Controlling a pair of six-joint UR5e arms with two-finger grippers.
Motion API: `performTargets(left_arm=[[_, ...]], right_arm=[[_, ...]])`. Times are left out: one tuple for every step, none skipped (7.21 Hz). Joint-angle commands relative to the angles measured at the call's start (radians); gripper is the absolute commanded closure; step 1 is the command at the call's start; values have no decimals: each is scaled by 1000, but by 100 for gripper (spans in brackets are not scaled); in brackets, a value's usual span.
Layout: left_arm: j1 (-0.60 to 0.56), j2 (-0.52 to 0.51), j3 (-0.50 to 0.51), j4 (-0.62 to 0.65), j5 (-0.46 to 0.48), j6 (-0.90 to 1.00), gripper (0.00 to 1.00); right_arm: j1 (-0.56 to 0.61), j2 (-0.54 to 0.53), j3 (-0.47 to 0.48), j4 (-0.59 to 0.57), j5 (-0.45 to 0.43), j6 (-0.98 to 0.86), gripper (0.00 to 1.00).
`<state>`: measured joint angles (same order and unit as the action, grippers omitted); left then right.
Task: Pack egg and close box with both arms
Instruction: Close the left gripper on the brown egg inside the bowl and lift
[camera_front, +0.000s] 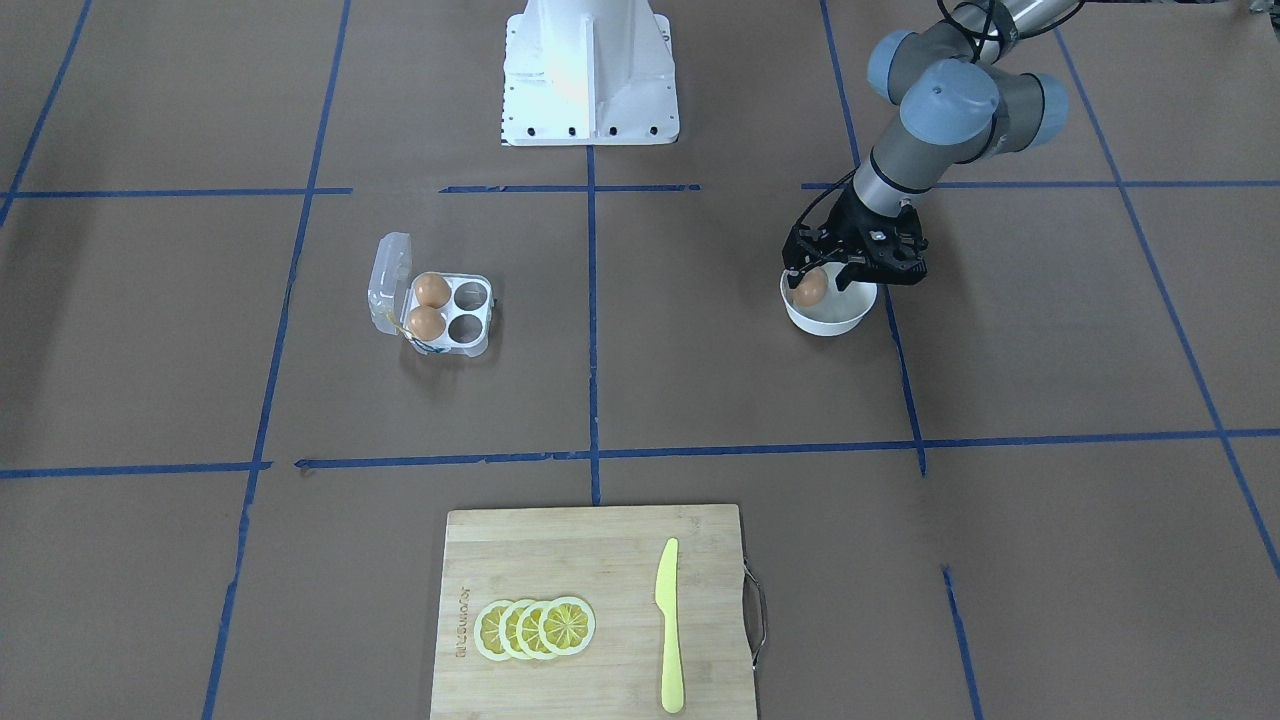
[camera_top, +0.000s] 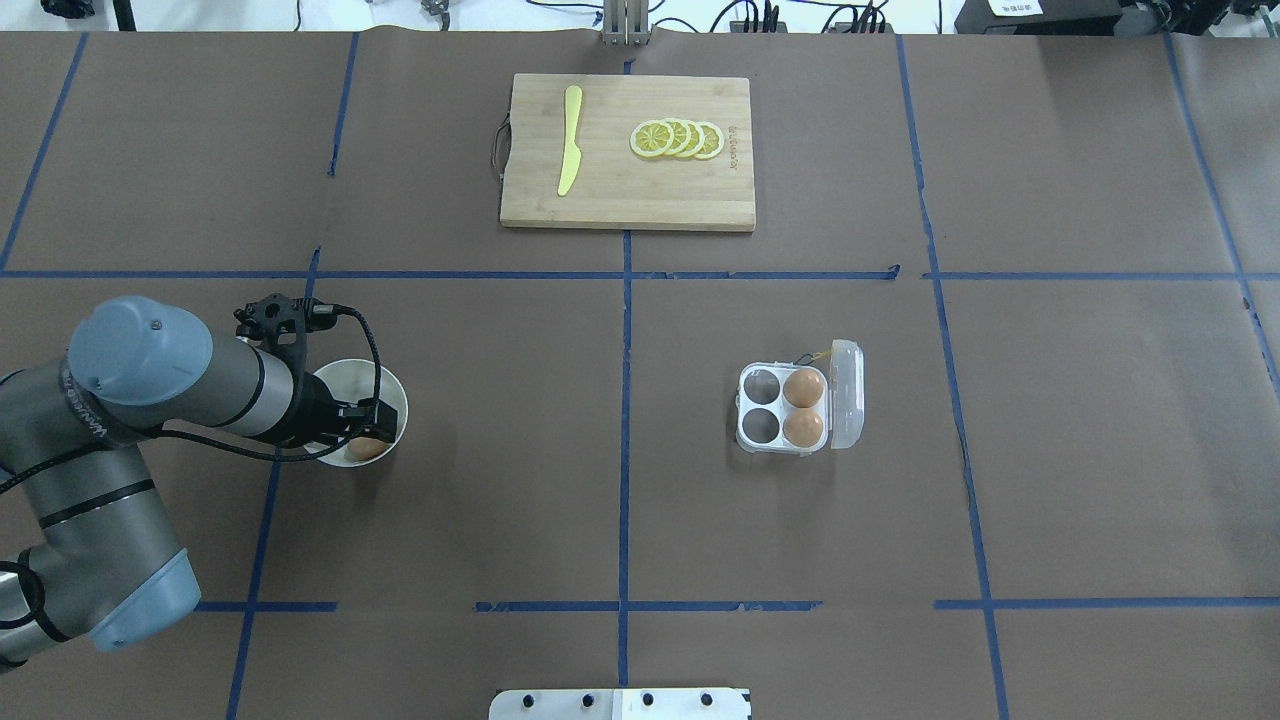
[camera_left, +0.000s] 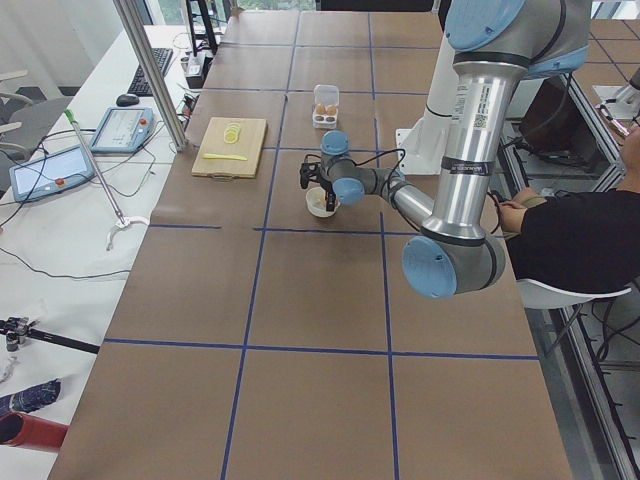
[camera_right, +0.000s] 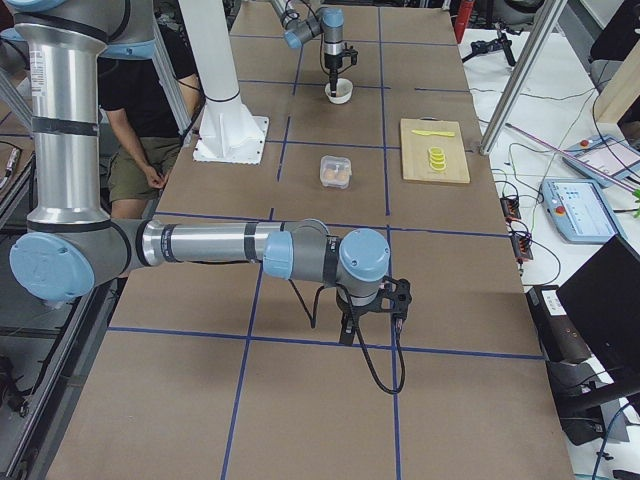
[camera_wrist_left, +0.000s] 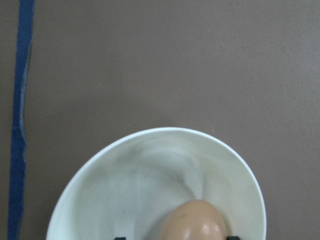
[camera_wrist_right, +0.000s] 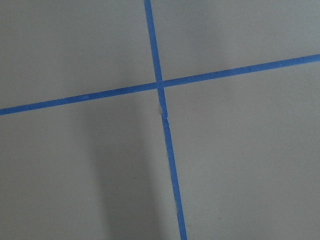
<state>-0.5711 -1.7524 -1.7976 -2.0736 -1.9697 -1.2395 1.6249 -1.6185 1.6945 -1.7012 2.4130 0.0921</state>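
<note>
Orange-brown egg (camera_front: 811, 287) between left claw's part-open fingers inside white bowl (camera_front: 835, 318); right claw state unclear.

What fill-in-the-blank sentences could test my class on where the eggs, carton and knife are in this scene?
1. The box has ____ empty wells.
2. The left tool is at an egg in the white ____.
3. The box's lid is ____.
4. The yellow knife lies on the cutting board beside the ____ slices.

Missing words: two; bowl; open; lemon
</note>
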Motion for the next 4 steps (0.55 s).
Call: performTargets(left_arm=[[2, 2, 3, 3, 0, 0, 32], [2, 1, 3, 3, 0, 0, 37], [2, 1, 1, 3, 0, 0, 44], [2, 2, 3, 4, 0, 0, 55]], right_arm=[[1, 0, 1, 0, 0, 0, 0], [1, 0, 2, 0, 0, 0, 0], [1, 0, 4, 0, 0, 0, 0], [1, 0, 2, 0, 0, 0, 0]])
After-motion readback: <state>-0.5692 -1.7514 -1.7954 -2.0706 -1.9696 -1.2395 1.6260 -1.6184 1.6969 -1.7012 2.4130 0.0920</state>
